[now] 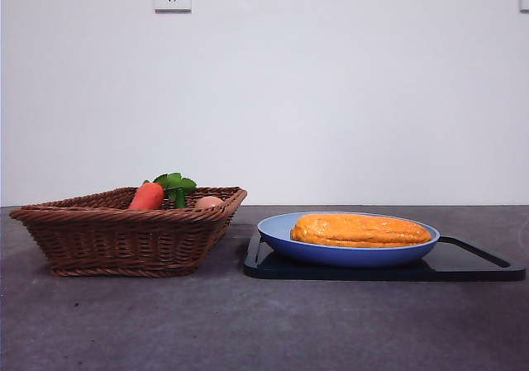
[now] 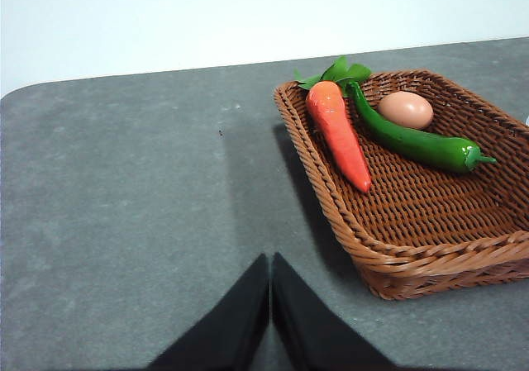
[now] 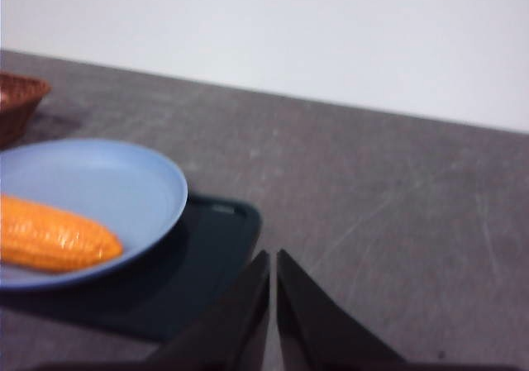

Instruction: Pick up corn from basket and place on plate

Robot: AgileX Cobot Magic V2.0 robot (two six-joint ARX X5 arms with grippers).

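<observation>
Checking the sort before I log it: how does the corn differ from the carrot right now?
Place: the corn lies on the blue plate, on the black tray; the carrot lies in the basket.
Colour: the corn is yellow-orange; the carrot is redder, with green leaves.
Size: the corn looks thicker and spans most of the plate; the carrot is slimmer and pointed.
Shared: both lie flat, and neither is held by a gripper.

Brown woven wicker for the basket (image 1: 124, 239), rough and ribbed. Smooth light-blue plastic on the plate (image 1: 347, 251). Bumpy, glossy skin on the corn (image 1: 361, 230). Flat black tray (image 1: 463, 265), slightly shiny. Matt, scuffed grey counter (image 1: 248, 321).
</observation>
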